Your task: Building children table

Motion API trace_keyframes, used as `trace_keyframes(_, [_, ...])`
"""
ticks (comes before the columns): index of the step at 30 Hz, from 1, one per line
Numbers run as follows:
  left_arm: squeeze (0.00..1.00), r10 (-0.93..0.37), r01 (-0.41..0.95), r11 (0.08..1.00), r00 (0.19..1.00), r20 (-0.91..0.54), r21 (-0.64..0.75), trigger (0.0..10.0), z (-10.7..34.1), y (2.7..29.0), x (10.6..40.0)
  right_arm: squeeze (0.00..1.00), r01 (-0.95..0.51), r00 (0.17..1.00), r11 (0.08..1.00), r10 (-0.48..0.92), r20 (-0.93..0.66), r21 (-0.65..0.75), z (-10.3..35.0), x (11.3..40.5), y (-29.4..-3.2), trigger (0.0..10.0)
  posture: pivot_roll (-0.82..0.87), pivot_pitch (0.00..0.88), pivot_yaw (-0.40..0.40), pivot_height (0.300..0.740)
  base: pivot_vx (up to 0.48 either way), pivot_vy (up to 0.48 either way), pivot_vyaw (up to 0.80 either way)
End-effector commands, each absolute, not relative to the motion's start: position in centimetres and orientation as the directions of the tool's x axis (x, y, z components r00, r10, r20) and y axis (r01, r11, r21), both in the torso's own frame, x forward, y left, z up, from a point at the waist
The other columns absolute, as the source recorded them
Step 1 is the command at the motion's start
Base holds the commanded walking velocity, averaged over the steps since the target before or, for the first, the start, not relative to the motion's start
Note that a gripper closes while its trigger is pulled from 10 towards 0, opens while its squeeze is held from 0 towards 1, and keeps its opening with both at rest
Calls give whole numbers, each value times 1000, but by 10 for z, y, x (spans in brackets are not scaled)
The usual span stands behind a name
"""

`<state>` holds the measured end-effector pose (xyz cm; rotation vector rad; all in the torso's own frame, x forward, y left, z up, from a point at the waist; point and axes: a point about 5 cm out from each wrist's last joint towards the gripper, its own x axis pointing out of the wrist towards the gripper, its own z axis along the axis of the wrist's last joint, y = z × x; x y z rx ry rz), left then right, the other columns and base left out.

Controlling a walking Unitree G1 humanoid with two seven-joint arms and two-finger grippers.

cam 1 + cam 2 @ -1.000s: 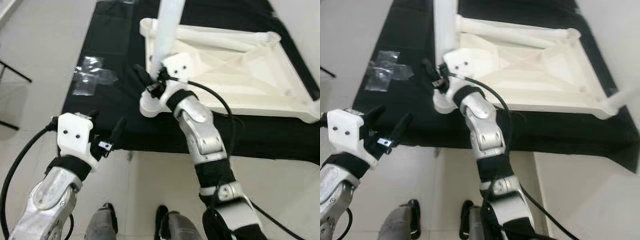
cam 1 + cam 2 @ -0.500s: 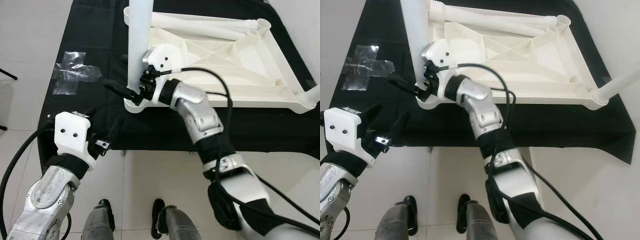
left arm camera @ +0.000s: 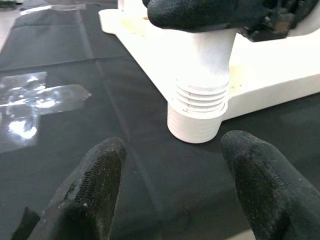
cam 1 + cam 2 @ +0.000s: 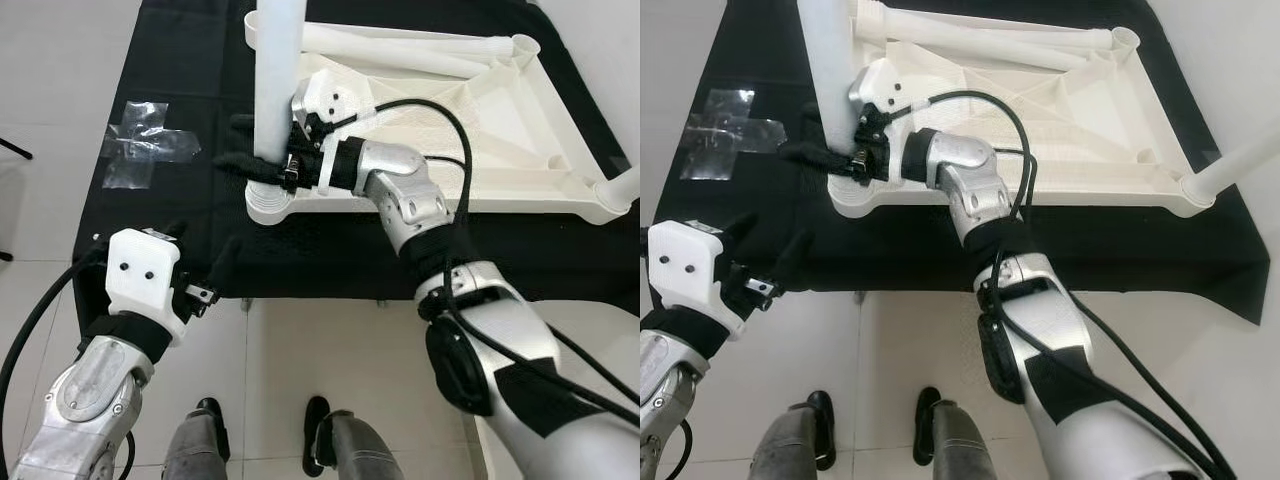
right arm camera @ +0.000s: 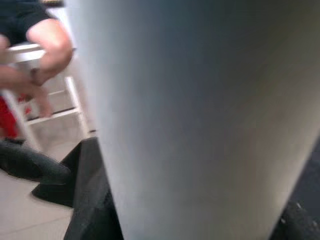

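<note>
Table frame (image 4: 500, 120) and leg (image 4: 275, 80): smooth matt white plastic, ridged thread at the leg's base. Cloth (image 4: 180, 90) beneath: matt black fabric. Clear glossy tape (image 4: 145, 155) near its left edge. Left gripper fingers (image 3: 100, 185): rough-textured black rubber.

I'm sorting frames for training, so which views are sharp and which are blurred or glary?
Both eye views are sharp and evenly lit, with glare only on the tape. Left wrist view: the leg and its threads are crisp, the near fingers slightly soft. Right wrist view: the leg is so close that it is a featureless blur, and the background is soft too.
</note>
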<state>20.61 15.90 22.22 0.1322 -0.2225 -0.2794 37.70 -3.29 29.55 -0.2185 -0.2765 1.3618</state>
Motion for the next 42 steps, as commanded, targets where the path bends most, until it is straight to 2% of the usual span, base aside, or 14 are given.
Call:
trace_keyframes(1, [0, -307, 277, 946, 933, 188, 168, 10000, 221, 156, 202, 0, -942, 142, 155, 988, 65, -299, 291, 375, -32, 0, 234, 324, -166, 740, 0, 0, 0])
trace_keyframes(9, [0, -308, 279, 947, 931, 194, 161, 10000, 222, 153, 198, 0, -952, 162, 162, 987, 25, -259, 270, 379, -40, 0, 192, 331, -197, 740, 0, 0, 0])
trace_keyframes(13, [0, -302, 273, 948, 932, 199, 161, 10000, 223, 155, 198, 0, -913, 366, 353, 930, -32, -204, 239, 384, -39, 0, 172, 343, -195, 740, 0, 0, 0])
trace_keyframes(14, [0, -305, 276, 947, 931, 198, 162, 10000, 223, 155, 200, 0, -770, 633, 616, 771, -73, -166, 216, 391, -38, 0, 166, 349, -192, 740, 0, 0, 0])
trace_keyframes(17, [0, -316, 286, 944, 927, 200, 167, 10000, 224, 155, 204, 0, -665, 747, 741, 658, -96, -98, 192, 379, -27, 0, 165, 358, -179, 740, 0, 0, 0])
trace_keyframes(27, [0, -336, 306, 938, 917, 214, 160, 10000, 227, 154, 209, 0, -681, 731, 726, 682, -34, -97, 198, 362, 9, 0, 152, 339, -168, 740, 0, 0, 0])
trace_keyframes(28, [0, -334, 304, 939, 918, 212, 160, 10000, 226, 155, 209, 0, -700, 712, 708, 702, -17, -99, 202, 363, 11, 10000, 151, 339, -167, 740, 0, 0, 0])
trace_keyframes(29, [0, -334, 304, 939, 918, 212, 160, 10000, 226, 155, 209, 0, -700, 712, 708, 702, -17, -99, 202, 363, 11, 10000, 151, 339, -167, 740, 0, 0, 0])
trace_keyframes(30, [0, -331, 301, 940, 919, 212, 162, 10000, 227, 156, 209, 1000, -735, 674, 672, 739, 8, -92, 210, 364, 13, 10000, 153, 336, -167, 740, 0, 0, 0])
trace_keyframes(36, [0, -332, 302, 940, 918, 217, 162, 10000, 228, 155, 210, 1000, -858, 486, 498, 866, 118, -123, 238, 362, 17, 10000, 156, 335, -167, 740, 0, 0, 0])
trace_keyframes(37, [0, -335, 305, 939, 917, 217, 161, 10000, 227, 154, 211, 576, -916, 359, 381, 919, 164, -128, 251, 357, 17, 10000, 148, 333, -167, 740, 0, 0, 0])
trace_keyframes(38, [0, -335, 305, 939, 917, 217, 161, 10000, 227, 154, 211, 576, -916, 359, 381, 919, 164, -128, 251, 357, 17, 10000, 148, 333, -167, 740, 0, 0, 0])
trace_keyframes(39, [0, -340, 310, 937, 916, 214, 159, 10000, 226, 153, 211, 0, -950, 240, 268, 955, 174, -159, 260, 352, 15, 10000, 153, 332, -170, 740, 0, 0, 0])
trace_keyframes(42, [0, -349, 320, 934, 914, 209, 157, 10000, 225, 151, 212, 0, -967, 105, 131, 986, 126, -220, 266, 349, 12, 10000, 156, 331, -173, 740, 0, 0, 0])
